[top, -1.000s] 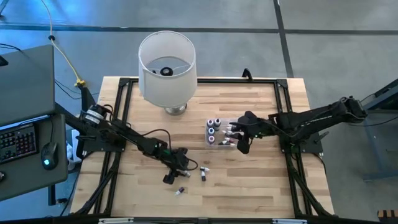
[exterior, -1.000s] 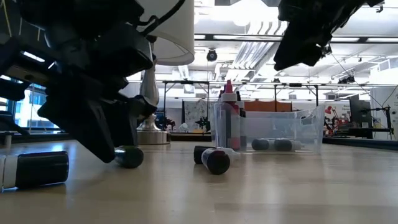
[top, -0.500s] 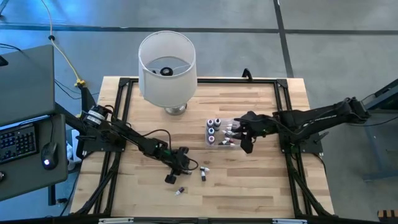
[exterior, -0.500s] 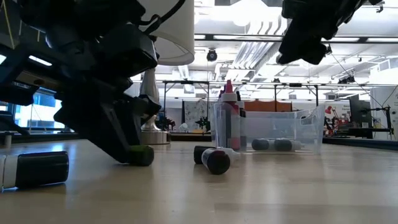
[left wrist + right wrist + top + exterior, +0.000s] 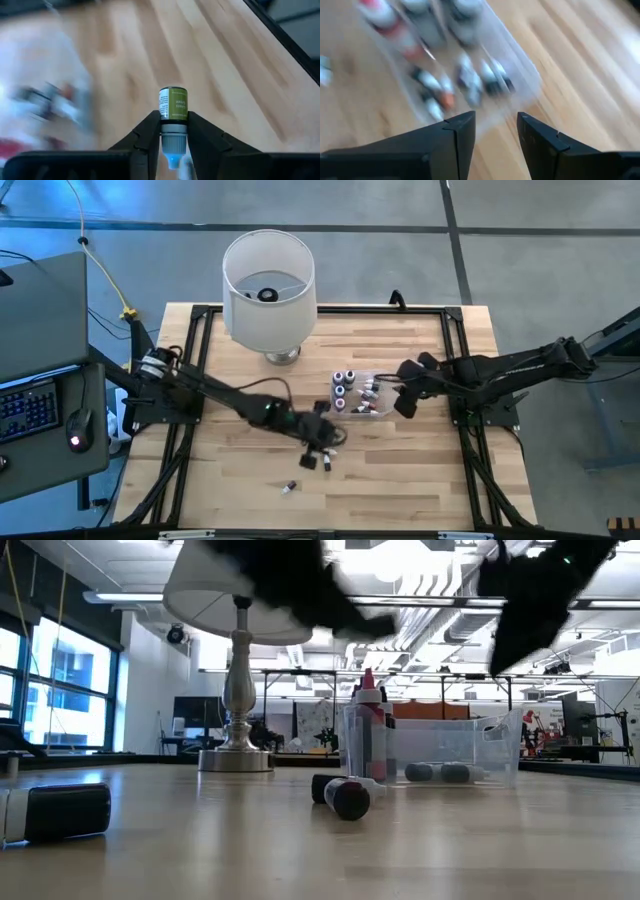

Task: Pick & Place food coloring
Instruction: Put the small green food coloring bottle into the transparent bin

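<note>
The left gripper (image 5: 174, 134) is clamped on a small green-labelled food coloring bottle (image 5: 173, 111), gripped at its neck and held above the wooden table (image 5: 400, 470), near the clear tub (image 5: 372, 406). More bottles (image 5: 343, 389) are seen in and beside that tub, and loose ones (image 5: 289, 487) lie on the boards nearby; three (image 5: 345, 796) are shown on their sides in the low view. The right gripper (image 5: 495, 131) is held over the tub's far side, fingers parted and empty. A white lamp (image 5: 267, 288) is placed behind.
</note>
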{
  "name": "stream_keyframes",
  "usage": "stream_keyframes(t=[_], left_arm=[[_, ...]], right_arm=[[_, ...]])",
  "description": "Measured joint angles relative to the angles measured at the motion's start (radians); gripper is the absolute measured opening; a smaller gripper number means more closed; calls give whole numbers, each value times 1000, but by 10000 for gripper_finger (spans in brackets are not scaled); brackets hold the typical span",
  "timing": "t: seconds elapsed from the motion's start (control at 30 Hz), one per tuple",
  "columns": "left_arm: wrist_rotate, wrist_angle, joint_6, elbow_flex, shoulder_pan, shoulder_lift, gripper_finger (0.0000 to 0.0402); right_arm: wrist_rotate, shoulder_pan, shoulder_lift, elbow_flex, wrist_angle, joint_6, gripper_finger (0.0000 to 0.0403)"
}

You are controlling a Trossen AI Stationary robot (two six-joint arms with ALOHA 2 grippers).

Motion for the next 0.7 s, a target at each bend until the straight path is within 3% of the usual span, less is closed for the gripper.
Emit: stream_keyframes(t=[0.23, 0.47, 0.7], left_arm=[[-20, -146, 10, 294, 142, 93, 86], [8, -310, 5, 545, 247, 252, 86], [21, -394, 67, 675, 250, 380, 87]], right_arm=[[10, -12, -1, 0, -299, 281, 138], [12, -11, -14, 0, -332, 291, 138], [44, -10, -105, 0, -382, 321, 138]])
